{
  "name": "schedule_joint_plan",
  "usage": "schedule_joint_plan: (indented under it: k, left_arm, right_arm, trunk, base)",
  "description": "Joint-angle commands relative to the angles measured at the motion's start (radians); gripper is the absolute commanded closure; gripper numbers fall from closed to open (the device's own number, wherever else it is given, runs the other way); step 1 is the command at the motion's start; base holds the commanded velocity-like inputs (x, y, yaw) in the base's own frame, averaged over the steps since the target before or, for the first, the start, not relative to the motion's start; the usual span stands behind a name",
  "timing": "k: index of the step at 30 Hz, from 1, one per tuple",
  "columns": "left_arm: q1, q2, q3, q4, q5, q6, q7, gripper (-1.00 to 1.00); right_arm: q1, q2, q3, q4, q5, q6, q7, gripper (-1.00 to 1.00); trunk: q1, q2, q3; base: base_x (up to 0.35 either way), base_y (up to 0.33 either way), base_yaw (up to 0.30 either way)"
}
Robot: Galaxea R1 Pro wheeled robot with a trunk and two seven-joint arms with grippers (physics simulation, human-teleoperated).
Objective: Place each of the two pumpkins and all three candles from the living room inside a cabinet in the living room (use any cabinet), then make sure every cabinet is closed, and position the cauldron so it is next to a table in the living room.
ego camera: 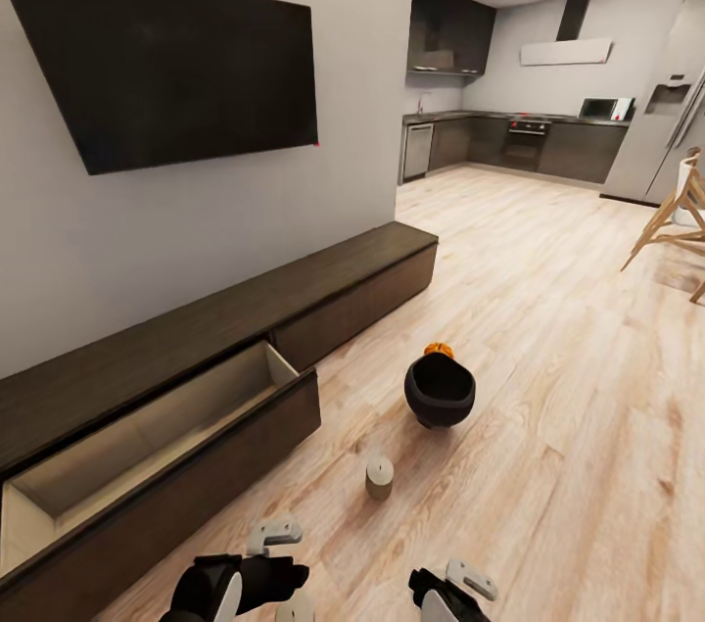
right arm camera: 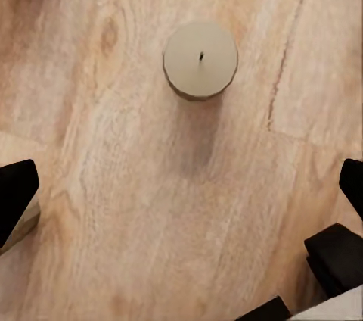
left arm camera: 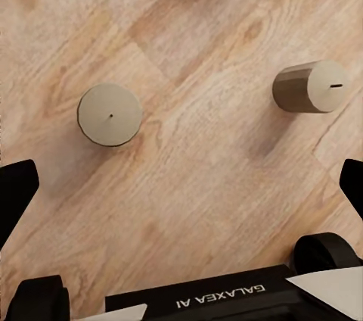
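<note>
Both grippers, left [ego camera: 257, 571] and right [ego camera: 452, 593], hang open over the floor [ego camera: 548, 387], candles just ahead, light, rigid, waxy-slick I'd guess, best pinched across their round sides, drawer [ego camera: 157, 426] gaping left.

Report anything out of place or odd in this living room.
The cabinet has one drawer pulled open and empty. A cauldron sits on the wooden floor with a pumpkin just behind it, and candles stand loose on the floor nearer the robot. Nothing looks spilled or broken.
</note>
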Motion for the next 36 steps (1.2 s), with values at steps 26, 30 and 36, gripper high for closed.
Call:
schedule_joint_plan:
  k: [26, 30, 36]
  left_arm:
    - [0.0, 0.005, 0.01, 0.006, 0.015, -0.076, 0.147, -1.0]
    - [0.0, 0.003, 0.011, 0.011, 0.016, -0.077, 0.148, -1.0]
    - [-0.001, 0.004, 0.01, 0.017, 0.016, -0.078, 0.148, -1.0]
  right_arm:
    - [-0.085, 0.001, 0.077, 0.008, 0.144, 0.083, -0.122, -1.0]
    - [-0.08, 0.001, 0.082, 0.008, 0.144, 0.082, -0.12, -1.0]
    - [-0.078, -0.002, 0.081, 0.008, 0.143, 0.082, -0.119, -1.0]
  trunk:
    - [0.027, -0.05, -0.023]
    - [0.042, -0.078, -0.036]
    - [0.065, -0.12, -0.054]
  base:
    - [0.0, 0.0, 0.0]
    - [0.0, 0.0, 0.0]
    - [0.0, 0.0, 0.0]
